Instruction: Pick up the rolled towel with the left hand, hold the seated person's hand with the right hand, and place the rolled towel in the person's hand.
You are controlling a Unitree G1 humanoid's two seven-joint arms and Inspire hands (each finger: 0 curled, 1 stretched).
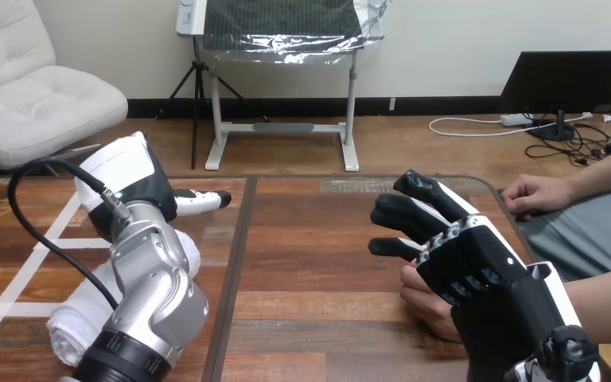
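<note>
The rolled white towel lies on the table at the near left, mostly covered by my left arm. My left hand sits at the towel's far end with its white back turned toward me. On the right, the person's hand rests on the table. My right hand is held in the air well above the table, blocking part of the view of it, its black fingers stretched out to the left past the person's knuckles. I see no finger or thumb curled round the person's hand; the two do not touch.
The person's other hand rests as a loose fist at the table's far right edge. A dark seam runs down the wooden table between my two arms. White tape lines mark the left part.
</note>
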